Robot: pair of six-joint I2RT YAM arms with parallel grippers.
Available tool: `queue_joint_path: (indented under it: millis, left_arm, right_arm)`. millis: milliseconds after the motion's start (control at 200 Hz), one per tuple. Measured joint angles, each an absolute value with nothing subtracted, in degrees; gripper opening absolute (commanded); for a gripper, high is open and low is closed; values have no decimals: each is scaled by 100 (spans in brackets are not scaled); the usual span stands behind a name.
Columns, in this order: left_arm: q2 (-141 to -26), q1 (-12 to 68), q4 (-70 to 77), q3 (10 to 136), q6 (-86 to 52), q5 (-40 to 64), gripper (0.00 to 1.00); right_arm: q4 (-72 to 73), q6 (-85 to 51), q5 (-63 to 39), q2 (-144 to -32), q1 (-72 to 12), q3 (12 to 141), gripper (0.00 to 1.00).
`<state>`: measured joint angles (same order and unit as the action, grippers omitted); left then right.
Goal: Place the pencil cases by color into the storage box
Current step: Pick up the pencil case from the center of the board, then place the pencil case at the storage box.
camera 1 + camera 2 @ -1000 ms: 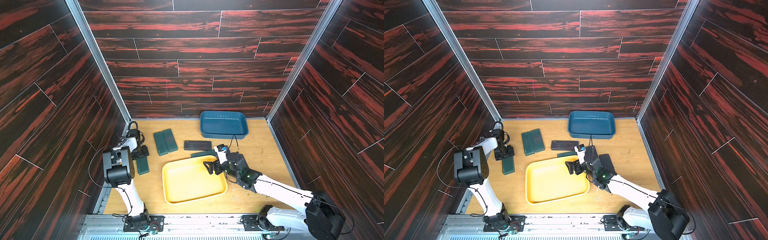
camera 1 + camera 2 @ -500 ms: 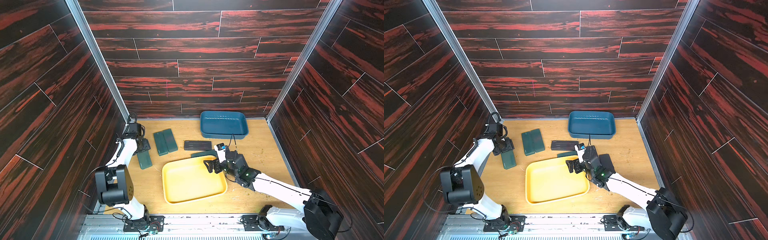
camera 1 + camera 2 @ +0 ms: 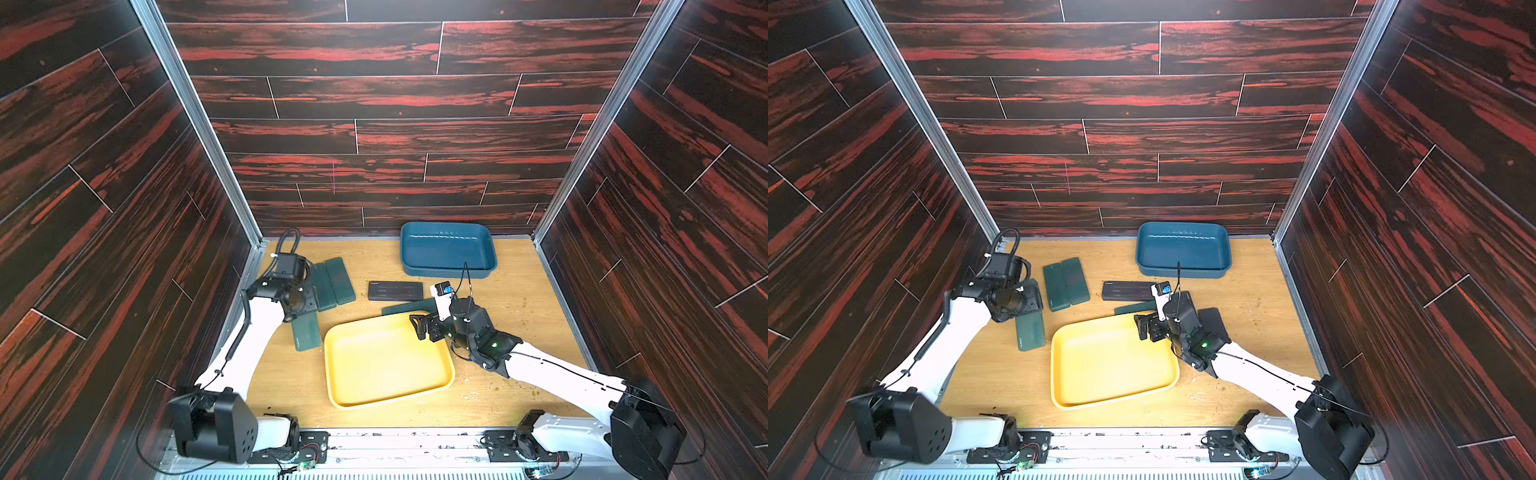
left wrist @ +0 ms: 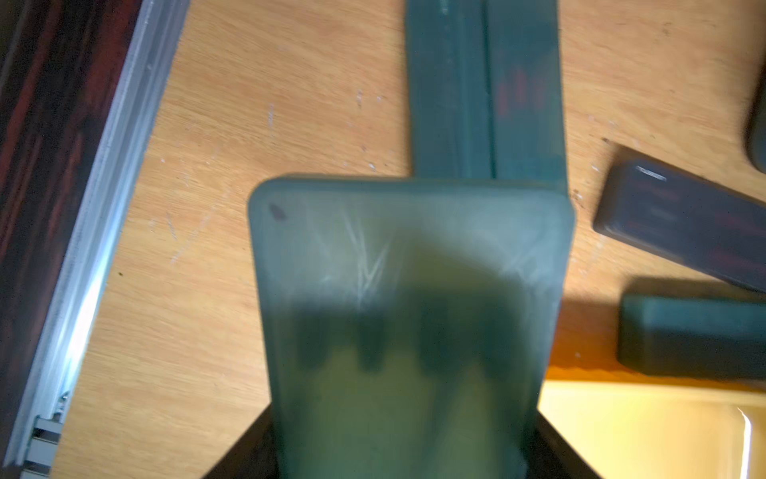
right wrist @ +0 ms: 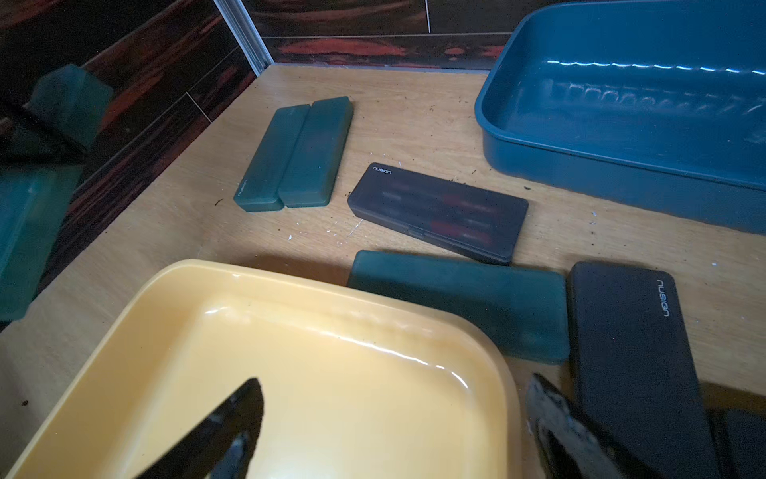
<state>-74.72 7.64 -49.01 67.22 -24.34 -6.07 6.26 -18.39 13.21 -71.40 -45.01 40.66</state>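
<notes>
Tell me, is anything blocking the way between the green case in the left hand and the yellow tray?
Nothing visible. The green case in the left hand is right beside the empty yellow tray, with only bare table between them.

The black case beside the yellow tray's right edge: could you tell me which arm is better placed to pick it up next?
Right, probably: the right gripper hovers open over the yellow tray's corner beside the black case, while the left gripper is shut on a green case.
</notes>
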Motion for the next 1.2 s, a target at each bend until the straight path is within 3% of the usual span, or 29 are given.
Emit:
queue_joint_path:
  millis: [276, 792, 1197]
  left_arm:
    - [-6779, 1695, -4971, 6368, -3148, -838, 56]
    - [-7022, 3358, -4569, 5815, -4342, -1044, 55]
    - [-7122, 4001, -4191, 5328, -4899, -1092, 56]
  right_arm:
    - [596, -1870, 1402, -7140, -4497, 4069, 99]
    - [357, -1959, 1354, -7137, -4427, 4069, 99]
    - [338, -2338, 639, -7133, -3809, 4069, 99]
